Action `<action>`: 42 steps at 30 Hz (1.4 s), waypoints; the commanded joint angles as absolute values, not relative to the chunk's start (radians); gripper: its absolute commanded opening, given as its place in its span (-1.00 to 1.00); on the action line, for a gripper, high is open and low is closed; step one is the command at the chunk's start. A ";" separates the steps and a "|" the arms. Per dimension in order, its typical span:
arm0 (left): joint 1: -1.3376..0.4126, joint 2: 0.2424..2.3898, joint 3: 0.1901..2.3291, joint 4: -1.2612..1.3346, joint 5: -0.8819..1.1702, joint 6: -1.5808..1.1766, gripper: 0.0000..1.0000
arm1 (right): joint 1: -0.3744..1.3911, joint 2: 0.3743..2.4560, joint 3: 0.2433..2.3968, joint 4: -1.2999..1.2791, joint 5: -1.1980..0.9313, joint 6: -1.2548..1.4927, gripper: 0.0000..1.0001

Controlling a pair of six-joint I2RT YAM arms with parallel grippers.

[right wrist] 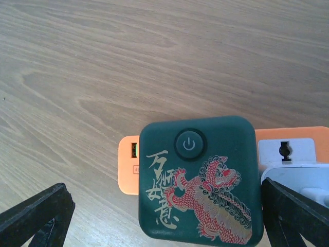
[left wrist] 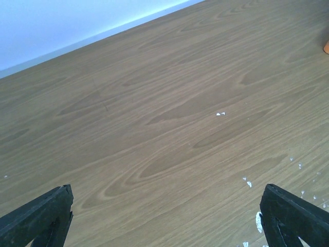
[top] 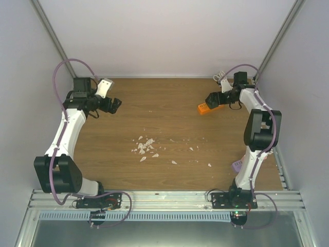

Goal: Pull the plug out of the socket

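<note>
"So, right gripper [right wrist: 165, 211]?"
"Jaws spread wide, holding nothing, flanking a dark green dragon-printed block [right wrist: 198, 180] on the orange socket strip [right wrist: 127, 170]; white plug [right wrist: 300, 180] on it, lower right of frame. Reaching from the right arm [top: 259, 128], folded at upper right overhead."
"And the left gripper [left wrist: 167, 206]?"
"Equally wide, empty, over bare table [left wrist: 154, 103] with white crumbs [left wrist: 258, 221]. Only overhead: left arm [top: 67, 131] bent toward upper left, well apart from the strip."

Dark green dragon-print plug [right wrist: 198, 180] w/ power btn sits flat on orange socket strip [right wrist: 127, 172], prob. plugged in.
</note>
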State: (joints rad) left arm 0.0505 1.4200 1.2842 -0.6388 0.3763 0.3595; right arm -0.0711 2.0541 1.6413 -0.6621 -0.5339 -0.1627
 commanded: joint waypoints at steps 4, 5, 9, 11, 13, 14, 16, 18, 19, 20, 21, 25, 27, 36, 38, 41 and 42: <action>0.043 1.394 1.282 -0.580 0.388 0.376 0.98 | -0.058 2.014 1.626 -0.648 -0.535 -0.112 0.99; 0.043 1.398 1.285 -0.578 0.388 0.377 0.98 | -0.057 2.018 1.629 -0.654 -0.541 -0.111 0.99; 0.041 1.409 1.294 -0.581 0.395 0.376 0.98 | -0.044 2.020 1.612 -0.678 -0.591 -0.113 0.99; 0.038 1.411 1.294 -0.580 0.395 0.377 0.98 | -0.035 2.012 1.591 -0.681 -0.620 -0.107 0.99; 0.035 1.413 1.292 -0.580 0.397 0.382 0.98 | -0.023 1.999 1.566 -0.676 -0.644 -0.097 0.99; 0.032 1.415 1.291 -0.580 0.398 0.386 0.98 | -0.016 1.990 1.555 -0.671 -0.652 -0.090 0.99; 0.026 1.419 1.287 -0.581 0.405 0.394 0.98 | -0.001 1.974 1.532 -0.665 -0.672 -0.072 0.99; 0.015 1.427 1.281 -0.585 0.414 0.401 0.98 | 0.025 1.956 1.509 -0.659 -0.690 -0.055 0.99; 0.010 1.430 1.276 -0.586 0.417 0.403 0.98 | 0.040 1.947 1.499 -0.655 -0.700 -0.047 0.99; 0.008 1.437 1.270 -0.587 0.420 0.405 0.98 | 0.052 1.939 1.485 -0.648 -0.710 -0.035 0.99; -0.016 1.442 1.263 -0.587 0.422 0.406 0.98 | 0.061 1.931 1.468 -0.640 -0.721 -0.019 0.99; -0.081 1.457 1.214 -0.570 0.453 0.397 0.98 | 0.103 1.888 1.394 -0.614 -0.755 0.029 0.99; -0.121 1.455 1.174 -0.541 0.478 0.386 0.98 | 0.122 1.868 1.363 -0.605 -0.766 0.041 0.99; -0.309 1.505 1.040 -0.320 0.525 0.388 0.98 | 0.123 1.806 1.385 -0.647 -0.789 -0.029 0.99; -0.351 1.549 1.046 -0.282 0.506 0.380 0.98 | 0.120 1.786 1.389 -0.657 -0.790 -0.064 0.99; -0.408 1.628 1.076 -0.245 0.474 0.380 0.98 | 0.103 1.763 1.399 -0.676 -0.803 -0.113 0.99; -0.425 1.656 1.094 -0.240 0.464 0.381 0.98 | 0.095 1.757 1.405 -0.682 -0.805 -0.132 0.99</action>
